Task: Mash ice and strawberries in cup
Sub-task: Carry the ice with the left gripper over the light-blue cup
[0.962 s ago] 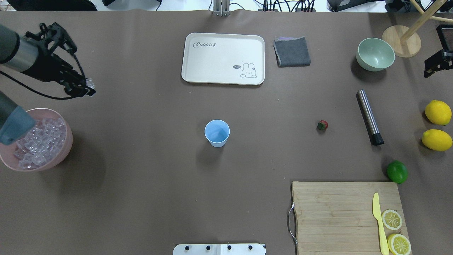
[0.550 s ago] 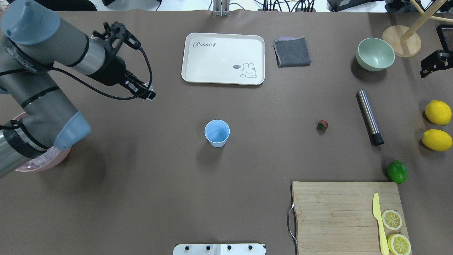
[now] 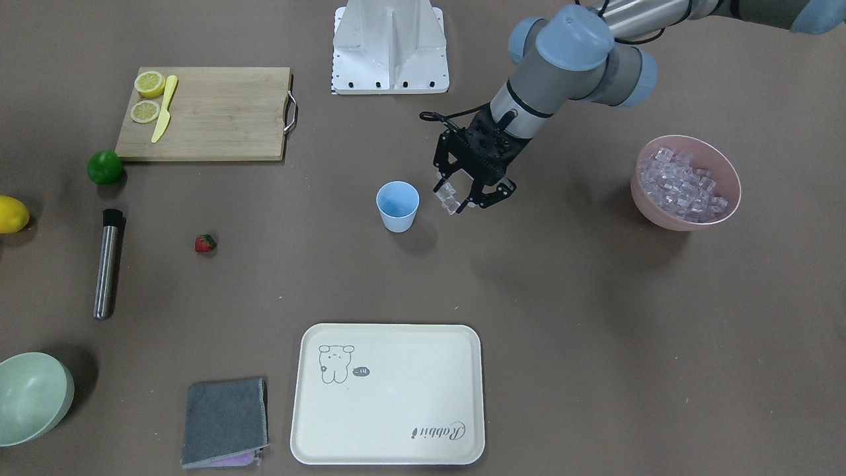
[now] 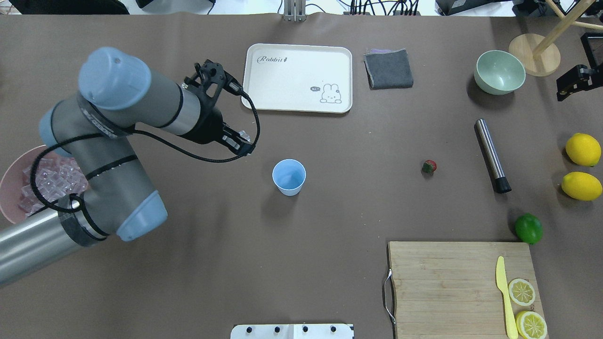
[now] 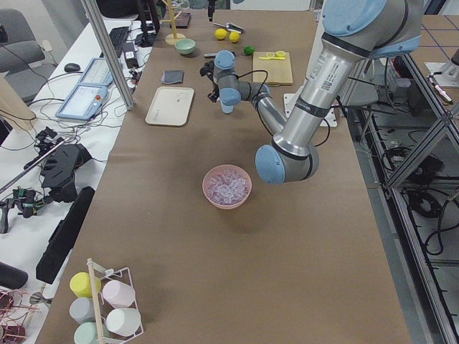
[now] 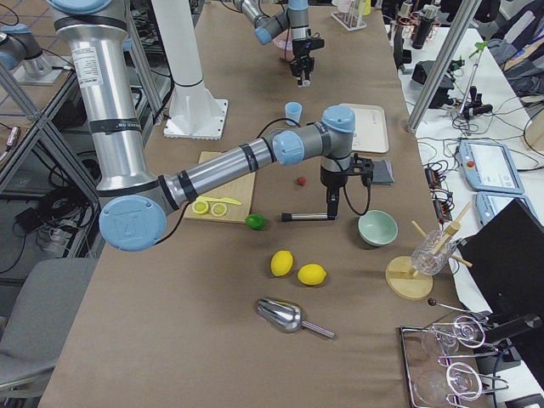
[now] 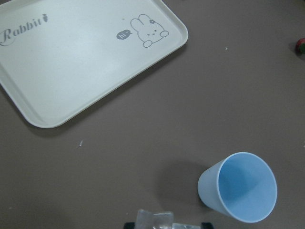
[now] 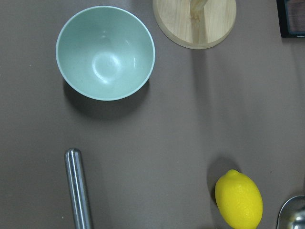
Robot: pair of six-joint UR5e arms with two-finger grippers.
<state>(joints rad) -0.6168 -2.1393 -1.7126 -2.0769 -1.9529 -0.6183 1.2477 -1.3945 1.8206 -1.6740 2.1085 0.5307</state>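
While my left pincer (image 3: pixel 461 198) is clenched on the ice (image 3: pixel 450 197), seemingly 2 stacked cubes, it hangs just beside the cup (image 3: pixel 398 206) at centre frame in the front-facing view, not over its mouth. If I let go here, the cubes would hit the surface (image 3: pixel 562 297) and skitter off. Slick cubes could also slip out early. A low approach could clip the rim and tip the light, empty cup.

Counting outward, there is 1 cup. There is 1 strawberry (image 3: pixel 205 243) left of centre, well apart from the cup. 1 pink bowl (image 3: pixel 661 213) at the right holds more cubes than I can count.

Farther out are 1 metal rod (image 3: pixel 108 264), 1 lime (image 3: pixel 104 166) and 1 board (image 3: pixel 218 112) carrying 1 knife (image 3: pixel 163 109) and 2 lemon slices (image 3: pixel 149 83). I also count 1 tray (image 3: pixel 390 396), 1 cloth (image 3: pixel 225 420), 1 green bowl (image 3: pixel 33 396) and 2 lemons (image 4: pixel 583 149).

My right pincer (image 6: pixel 331 208) hangs over the rod, mid-frame in the right-side view. I cannot tell whether it is released or clenched.
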